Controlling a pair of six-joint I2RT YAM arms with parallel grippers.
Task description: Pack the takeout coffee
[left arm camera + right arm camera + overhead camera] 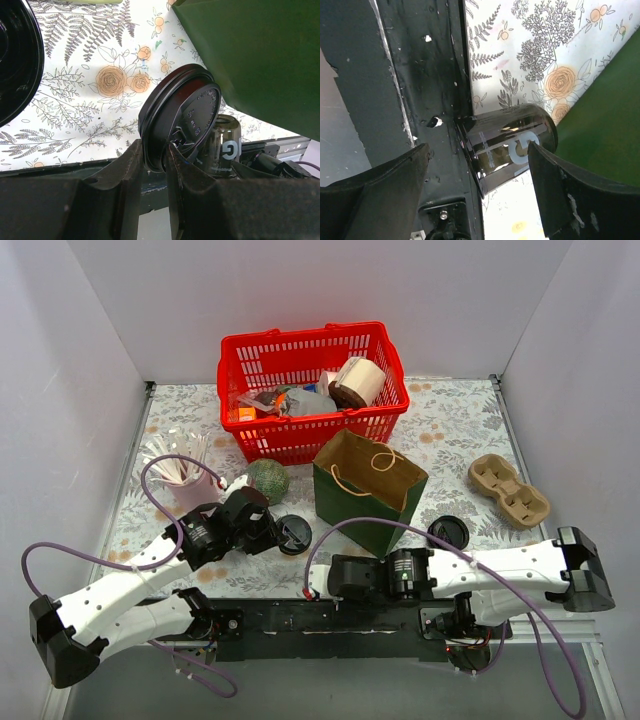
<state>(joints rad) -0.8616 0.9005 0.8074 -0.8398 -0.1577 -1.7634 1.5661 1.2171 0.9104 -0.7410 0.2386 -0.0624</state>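
The takeout coffee cup [507,150], glossy black with a white letter, lies on its side without a lid at the table's near edge, against the black rail. My right gripper [477,146] is open and straddles it; one finger [555,185] is at the cup's wall and the other stands apart. In the top view this gripper [322,582] points left, covering the cup. My left gripper [155,150] is shut on the rim of a black sip lid [182,117], held on edge well above the table, with the cup [225,145] behind it. From above, that gripper [278,531] is left of the green bag.
An open green paper bag [368,490] stands mid-table. A red basket [300,340] full of items sits behind it. A tan cup tray [508,490] lies at the right, a second black lid [449,532] beside the bag, and a pink holder of straws [185,480] at the left.
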